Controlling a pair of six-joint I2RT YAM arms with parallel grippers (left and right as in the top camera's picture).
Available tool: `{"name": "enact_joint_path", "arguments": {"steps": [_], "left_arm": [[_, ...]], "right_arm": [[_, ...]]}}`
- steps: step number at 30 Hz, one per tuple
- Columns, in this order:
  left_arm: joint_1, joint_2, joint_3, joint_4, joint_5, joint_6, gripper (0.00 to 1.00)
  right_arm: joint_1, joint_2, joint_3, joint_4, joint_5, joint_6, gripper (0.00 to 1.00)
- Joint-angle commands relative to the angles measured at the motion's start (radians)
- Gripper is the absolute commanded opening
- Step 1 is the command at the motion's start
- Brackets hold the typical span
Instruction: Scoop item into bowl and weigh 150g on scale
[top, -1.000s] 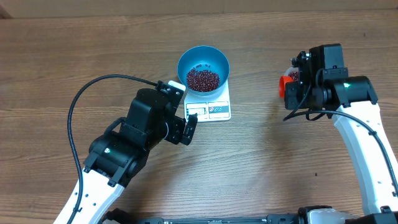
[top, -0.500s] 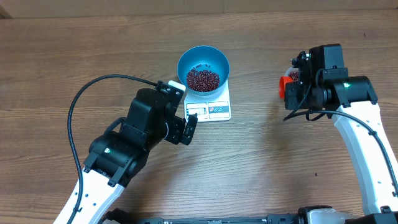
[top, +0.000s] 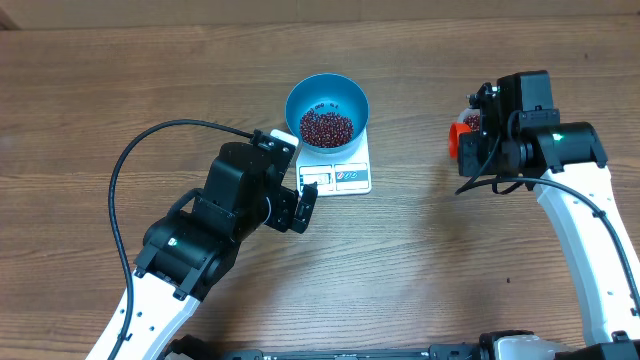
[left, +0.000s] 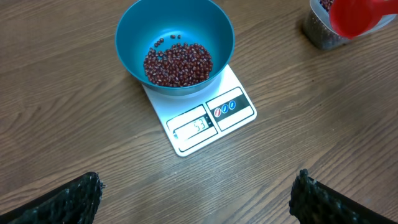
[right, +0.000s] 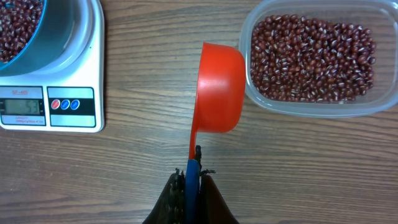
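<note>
Two finger pairs: right fingers (right: 178, 198) clenched on red scoop (right: 219, 87); left fingers (left: 73, 200) released.
Beans (right: 311, 56): in clear tub (right: 311, 110) just right of my scoop's cup.

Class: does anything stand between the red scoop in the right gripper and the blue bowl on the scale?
Nothing visible does. The right gripper holds the red scoop by the clear tub; only bare table lies between it and the blue bowl on the scale.

Red scoop (right: 221, 87) just beside a clear plastic tub (right: 317, 109) on the wooden table (right: 298, 168)
</note>
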Motion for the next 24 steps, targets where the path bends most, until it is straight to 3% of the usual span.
{"name": "enact_joint_path", "arguments": {"steps": [1,7,13,24], "left_arm": [[0.007,0.000,-0.006,0.000,-0.008,0.008,1.00],[0.007,0.000,-0.006,0.000,-0.008,0.008,1.00],[0.007,0.000,-0.006,0.000,-0.008,0.008,1.00],[0.007,0.000,-0.006,0.000,-0.008,0.008,0.99]], "right_arm": [[0.001,-0.026,0.022,0.010,0.076,0.004,0.04],[-0.014,-0.026,0.022,0.027,0.136,0.004,0.04],[-0.126,-0.026,0.022,0.071,0.131,0.008,0.04],[-0.325,0.051,0.021,0.114,-0.080,-0.031,0.04]]}}
